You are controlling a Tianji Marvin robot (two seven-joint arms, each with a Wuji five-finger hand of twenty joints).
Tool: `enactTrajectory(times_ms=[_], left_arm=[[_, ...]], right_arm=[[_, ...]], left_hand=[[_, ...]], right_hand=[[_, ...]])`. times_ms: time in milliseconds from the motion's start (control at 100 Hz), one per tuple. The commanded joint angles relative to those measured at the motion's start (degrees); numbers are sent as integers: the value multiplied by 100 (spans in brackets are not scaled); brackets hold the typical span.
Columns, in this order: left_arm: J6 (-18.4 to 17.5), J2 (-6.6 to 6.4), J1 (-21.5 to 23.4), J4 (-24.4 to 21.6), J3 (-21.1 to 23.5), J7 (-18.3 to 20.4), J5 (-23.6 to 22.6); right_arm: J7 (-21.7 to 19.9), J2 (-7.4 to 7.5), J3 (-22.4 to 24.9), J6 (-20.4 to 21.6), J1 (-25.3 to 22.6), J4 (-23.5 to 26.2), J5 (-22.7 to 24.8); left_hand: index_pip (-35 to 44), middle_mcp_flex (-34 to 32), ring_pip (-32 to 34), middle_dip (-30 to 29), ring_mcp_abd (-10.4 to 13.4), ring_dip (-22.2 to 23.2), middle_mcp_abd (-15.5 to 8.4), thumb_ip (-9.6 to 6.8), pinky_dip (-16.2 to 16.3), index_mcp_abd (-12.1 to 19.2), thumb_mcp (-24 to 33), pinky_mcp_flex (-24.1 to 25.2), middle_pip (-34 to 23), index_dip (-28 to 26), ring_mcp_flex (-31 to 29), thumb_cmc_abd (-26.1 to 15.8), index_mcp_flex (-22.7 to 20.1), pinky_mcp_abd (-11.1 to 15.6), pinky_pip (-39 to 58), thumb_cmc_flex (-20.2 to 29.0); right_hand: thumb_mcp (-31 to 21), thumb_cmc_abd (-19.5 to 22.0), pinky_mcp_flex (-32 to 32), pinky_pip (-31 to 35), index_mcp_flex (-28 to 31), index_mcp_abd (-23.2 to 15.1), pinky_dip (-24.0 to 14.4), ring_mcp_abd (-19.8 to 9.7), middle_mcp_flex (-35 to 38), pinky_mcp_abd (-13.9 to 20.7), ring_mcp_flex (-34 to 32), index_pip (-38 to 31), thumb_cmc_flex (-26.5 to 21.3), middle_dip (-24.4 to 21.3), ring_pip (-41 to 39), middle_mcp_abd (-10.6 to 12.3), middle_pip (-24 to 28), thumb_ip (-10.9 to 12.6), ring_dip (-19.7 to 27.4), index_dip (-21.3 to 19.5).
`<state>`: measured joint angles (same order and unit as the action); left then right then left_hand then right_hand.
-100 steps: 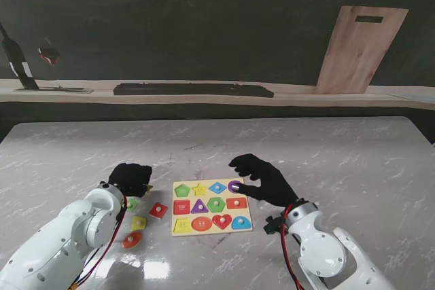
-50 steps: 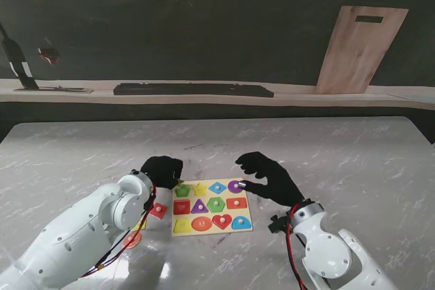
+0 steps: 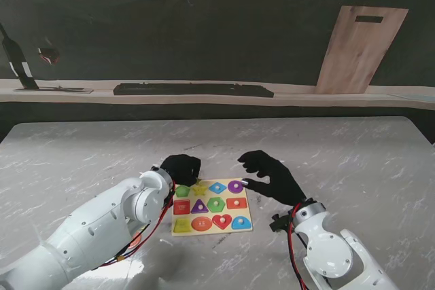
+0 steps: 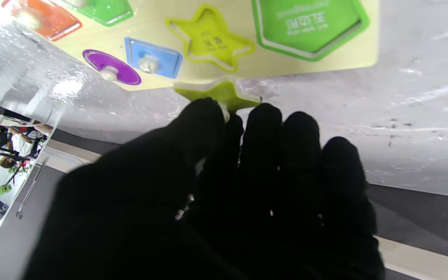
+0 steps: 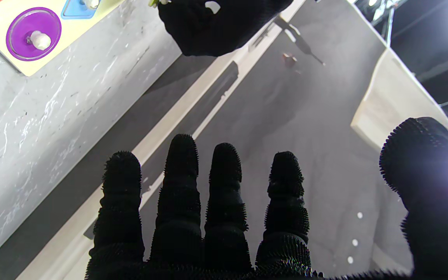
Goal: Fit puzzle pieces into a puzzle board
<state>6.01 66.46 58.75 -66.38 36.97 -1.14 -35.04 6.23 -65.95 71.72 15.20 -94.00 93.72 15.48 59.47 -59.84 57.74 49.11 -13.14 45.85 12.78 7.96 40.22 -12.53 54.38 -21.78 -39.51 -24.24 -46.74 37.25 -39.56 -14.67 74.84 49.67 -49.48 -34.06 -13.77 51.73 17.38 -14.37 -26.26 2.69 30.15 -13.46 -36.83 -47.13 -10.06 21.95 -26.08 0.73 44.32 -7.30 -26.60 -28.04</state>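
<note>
Now left hand [image 4: 224,186] grips the yellow star piece [image 4: 218,93] by the puzzle board [image 3: 212,230]
Next: lower it into the star recess [image 4: 209,39]; right hand [image 3: 268,176] hovers empty, fingers spread

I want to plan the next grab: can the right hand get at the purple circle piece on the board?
Probably yes: the right hand is open beside the purple circle at the board's corner, with nothing in between.

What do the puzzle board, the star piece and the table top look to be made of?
Puzzle board: pale wood, matte, probably plywood. Star piece: likely painted wood, yellow-green with a paler edge and a light knob. Table top: grey-veined marble look, glossy with glare; stone or laminate unclear.
</note>
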Motion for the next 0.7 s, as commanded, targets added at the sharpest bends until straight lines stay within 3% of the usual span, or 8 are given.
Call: enactTrajectory(times_ms=[0, 690], left_arm=[[9, 51, -17, 1, -52, 38, -8], [528, 177, -112, 22, -405, 315, 432]], right_arm=[[18, -34, -6, 13, -47, 41, 5], [26, -32, -3, 23, -41, 17, 37]], left_hand=[[322, -10, 255, 120, -131, 110, 329, 17, 188, -67, 205, 67, -175, -175, -131, -21, -110, -1263, 250, 74], [305, -1, 306, 90, -194, 120, 389, 36, 269, -131, 181, 46, -239, -166, -144, -20, -117, -1319, 318, 103]], right_hand=[[120, 72, 65, 70, 125, -234, -105, -127, 99, -37, -24, 19, -114, 25, -47, 170, -75, 178, -120, -81], [142, 79, 63, 70, 155, -243, -107, -124, 98, -36, -22, 16, -118, 22, -42, 168, -82, 187, -120, -89]])
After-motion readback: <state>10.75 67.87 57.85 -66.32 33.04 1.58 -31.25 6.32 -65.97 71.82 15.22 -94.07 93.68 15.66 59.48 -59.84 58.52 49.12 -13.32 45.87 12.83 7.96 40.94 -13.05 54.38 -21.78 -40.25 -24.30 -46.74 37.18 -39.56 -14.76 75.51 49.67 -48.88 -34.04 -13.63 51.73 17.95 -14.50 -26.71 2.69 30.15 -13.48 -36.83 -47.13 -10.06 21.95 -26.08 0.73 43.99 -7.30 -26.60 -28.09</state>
